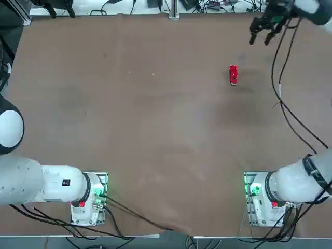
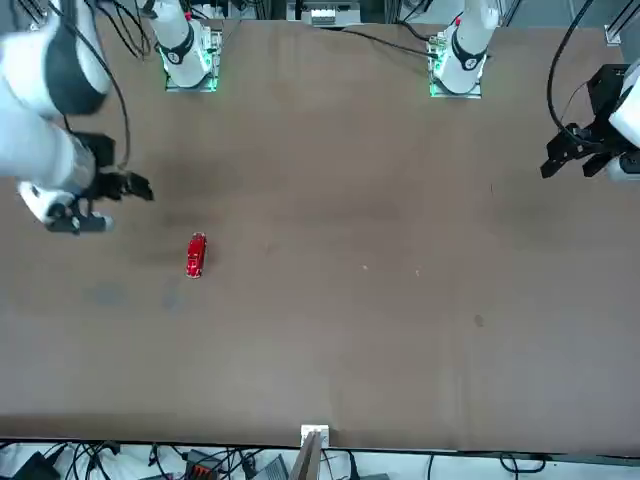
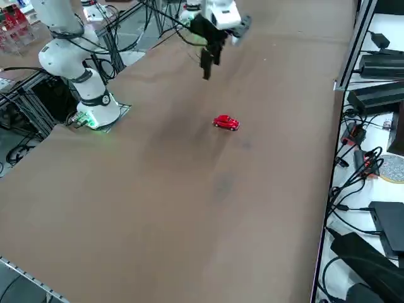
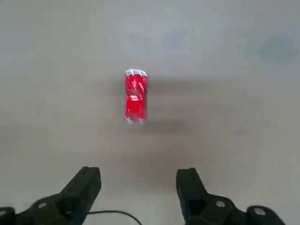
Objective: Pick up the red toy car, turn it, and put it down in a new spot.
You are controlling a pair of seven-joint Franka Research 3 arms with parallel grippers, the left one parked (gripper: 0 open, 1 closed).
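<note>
Right pincer [image 4: 138, 180] hangs empty with fingers spread, raised above the bench [image 1: 155, 129] near the red toy car [image 1: 233, 74] sitting on it, so lifting, turning and placing all remain.

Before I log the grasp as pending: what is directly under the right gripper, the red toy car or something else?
The red toy car sits roughly below the open right gripper, which hangs raised and empty. The car's underside is hidden.
</note>
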